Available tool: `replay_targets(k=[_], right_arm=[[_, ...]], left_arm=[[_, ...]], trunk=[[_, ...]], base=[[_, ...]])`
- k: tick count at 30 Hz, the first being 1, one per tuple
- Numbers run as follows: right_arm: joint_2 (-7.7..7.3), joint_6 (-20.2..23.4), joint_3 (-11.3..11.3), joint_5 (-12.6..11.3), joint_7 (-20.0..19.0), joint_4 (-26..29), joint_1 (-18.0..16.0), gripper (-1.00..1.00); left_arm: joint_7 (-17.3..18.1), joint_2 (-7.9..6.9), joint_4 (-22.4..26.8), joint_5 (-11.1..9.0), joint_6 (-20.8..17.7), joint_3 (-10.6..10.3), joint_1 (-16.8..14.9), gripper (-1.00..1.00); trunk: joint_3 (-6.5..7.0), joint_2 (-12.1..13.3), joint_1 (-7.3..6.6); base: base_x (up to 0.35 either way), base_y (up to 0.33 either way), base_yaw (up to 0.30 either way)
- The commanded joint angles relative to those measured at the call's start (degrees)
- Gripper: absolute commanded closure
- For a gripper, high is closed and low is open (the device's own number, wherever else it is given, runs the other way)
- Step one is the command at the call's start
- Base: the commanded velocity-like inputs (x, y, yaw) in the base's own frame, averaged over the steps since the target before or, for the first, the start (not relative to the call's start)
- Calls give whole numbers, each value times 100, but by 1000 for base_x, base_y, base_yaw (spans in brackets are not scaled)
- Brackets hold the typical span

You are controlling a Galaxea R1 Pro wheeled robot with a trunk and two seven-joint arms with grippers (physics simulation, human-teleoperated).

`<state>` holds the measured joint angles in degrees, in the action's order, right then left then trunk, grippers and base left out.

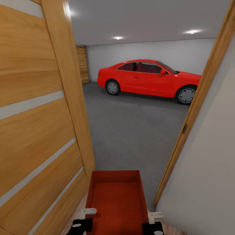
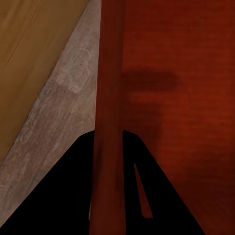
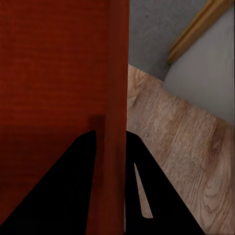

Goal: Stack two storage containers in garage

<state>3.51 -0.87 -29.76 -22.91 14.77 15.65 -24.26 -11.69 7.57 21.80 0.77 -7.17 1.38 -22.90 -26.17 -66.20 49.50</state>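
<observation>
Leftmost in the head view stands an open wooden door [image 1: 36, 124] with pale horizontal strips, swung back along the passage. Just beside its lower edge sits the left gripper [image 1: 85, 218], whose jaws are clenched on the left wall of an orange-red storage container [image 1: 116, 199]. In the left wrist view the two dark fingers [image 2: 73, 191] straddle that wall [image 2: 108, 98], one outside and one inside the bin, with light wood-plank flooring [image 2: 63, 112] and the door's face [image 2: 34, 54] beyond.

The container is held level between both arms, low and centred in front of the robot, right at the doorway threshold; its interior shows nothing but its ribbed base. Ahead of it the dark grey concrete floor [image 1: 137, 130] of the garage stretches away to a white back wall [image 1: 182, 55]. A red car [image 1: 150, 80] is parked side-on near that wall, well apart from the bin, and a second wooden door [image 1: 83, 63] stands in the far left corner. Spotlights [image 1: 192, 31] glow in the ceiling.

On the bin's right wall the right gripper [image 1: 153, 219] has its jaws clamped likewise. The right wrist view shows its fingers [image 3: 147, 186] either side of the wall [image 3: 117, 98], above plank flooring [image 3: 181, 147]. A wooden door frame [image 1: 195, 107] and a pale wall [image 1: 209, 169] close the right side.
</observation>
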Motion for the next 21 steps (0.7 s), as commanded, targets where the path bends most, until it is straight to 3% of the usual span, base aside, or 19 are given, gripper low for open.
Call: replay_targets(k=[1, 8, 21], right_arm=[[0, -21, -39, -29, 53, -11, -9, 100], [0, -18, -45, -25, 53, -11, -9, 100], [0, -26, -39, -29, 53, -10, -9, 100]], left_arm=[[16, 16, 1, -77, -30, -401, 5, 100], [18, 20, 0, -77, -33, -400, 5, 100], [18, 25, 0, -77, -39, -401, 5, 100]], trunk=[[-6, -4, 0], [-6, -4, 0], [-6, -4, 0]], base=[[0, 1, -274], [4, 34, -249], [94, 280, -17]])
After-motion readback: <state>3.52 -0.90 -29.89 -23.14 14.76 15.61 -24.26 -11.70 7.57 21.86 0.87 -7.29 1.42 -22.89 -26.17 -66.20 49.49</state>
